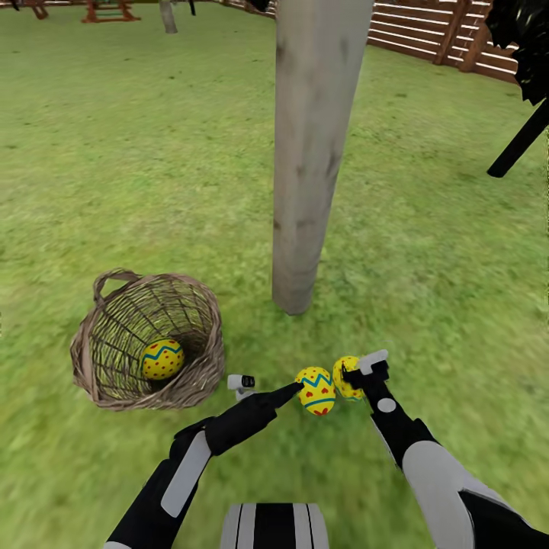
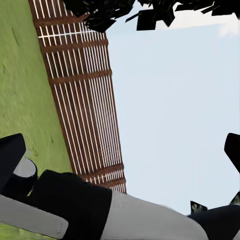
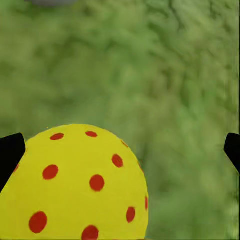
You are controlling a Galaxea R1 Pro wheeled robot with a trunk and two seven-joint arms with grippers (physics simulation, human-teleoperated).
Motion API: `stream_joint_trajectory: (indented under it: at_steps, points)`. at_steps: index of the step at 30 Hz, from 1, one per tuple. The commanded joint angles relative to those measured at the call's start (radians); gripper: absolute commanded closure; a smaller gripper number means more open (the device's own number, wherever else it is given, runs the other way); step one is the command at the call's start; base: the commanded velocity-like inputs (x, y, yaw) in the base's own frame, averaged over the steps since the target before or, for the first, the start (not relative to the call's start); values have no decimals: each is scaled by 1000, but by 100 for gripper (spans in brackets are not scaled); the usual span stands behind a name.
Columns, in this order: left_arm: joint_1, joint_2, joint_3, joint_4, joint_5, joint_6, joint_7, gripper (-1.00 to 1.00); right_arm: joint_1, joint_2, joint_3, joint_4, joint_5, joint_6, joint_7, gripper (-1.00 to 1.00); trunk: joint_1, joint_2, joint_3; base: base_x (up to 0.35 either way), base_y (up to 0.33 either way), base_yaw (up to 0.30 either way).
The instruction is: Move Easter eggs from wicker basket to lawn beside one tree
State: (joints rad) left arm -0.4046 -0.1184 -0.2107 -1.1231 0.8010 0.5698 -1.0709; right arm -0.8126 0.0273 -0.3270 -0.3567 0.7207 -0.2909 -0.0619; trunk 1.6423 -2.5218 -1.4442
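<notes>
1. Near the foot of the pale tree [image 1: 309, 152], on the lawn [image 1: 427, 252], my two arms reach forward over the grass.
2. My right gripper [image 1: 355, 375] sits against the red-dotted egg [image 1: 345, 377]. In the right wrist view that dotted egg [image 3: 75, 185] lies between widely spread fingertips [image 3: 11, 152] — open, not pinching.
3. My left gripper [image 1: 293, 393] points at a zigzag egg [image 1: 316, 390]; I cannot tell whether it touches the egg or how far off it is. Its jaws are spread.
4. Both eggs lie just beside each other, near the trunk.
5. A third egg [image 1: 162, 359], also zigzag-banded, is inside the basket [image 1: 194, 381], which stands upright, left of the tree.
6. Risks, as I judge them — pulling either arm back carelessly could knock an egg and roll it away from the tree. Reaching for the basket could push it over, or send the last egg rolling out of reach.
</notes>
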Motion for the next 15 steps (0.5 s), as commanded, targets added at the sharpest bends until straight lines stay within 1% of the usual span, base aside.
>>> stream_joint_trajectory:
  at_steps: [1, 3, 4, 5, 6, 8, 10, 11, 13, 14, 15]
  points:
    - [0, 0, -1, 0, 9, 9, 0, -100, 0, 2, -8, -49, 10, 13, -2, -100, -1, 0, 3, 0, 0, 0]
    - [0, 0, -1, 0, 17, 9, 0, -100, 0, 2, -9, -125, 10, 80, 0, -100, -1, 1, 11, 0, 0, 0]
    - [0, 0, -1, 0, 20, 9, 0, -100, 0, 2, -9, -176, 10, 134, 2, -100, -2, 1, 15, 0, 0, 0]
    - [0, 0, -1, 0, 20, 9, 0, -100, 0, 2, -9, -193, 10, 155, 3, -100, -2, 1, 19, 0, 0, 0]
    - [0, 0, -1, 0, 22, 9, 0, -100, 0, 2, -9, -250, 9, 235, 10, -100, -3, 1, 23, 0, 0, 0]
    - [0, 0, -1, 0, 22, 9, 0, -100, 0, 1, -10, -338, 8, 364, 49, -100, -4, 2, 30, 0, 0, 0]
    - [0, 0, -1, 0, 23, 9, 0, -100, 0, -3, -13, -489, 9, 564, 172, -100, -5, 2, 38, 0, 0, 0]
    - [0, 0, -1, -1, 23, 9, 0, -100, 5, -5, -13, -592, 9, 692, 271, -100, -5, 2, 42, 0, 0, 0]
    - [0, -1, -2, -1, 22, 9, 0, -100, 8, -10, -17, -673, 9, 809, 374, -100, -6, 3, 50, 0, 0, 0]
    - [0, -1, -2, -1, 22, 9, 0, -100, 9, -13, -20, -689, 9, 836, 399, -100, -6, 3, 54, 0, 0, 0]
    - [0, -1, -3, -1, 22, 9, 0, -100, 9, -22, -30, -719, 10, 888, 449, -100, -7, 3, 57, 0, 0, 0]
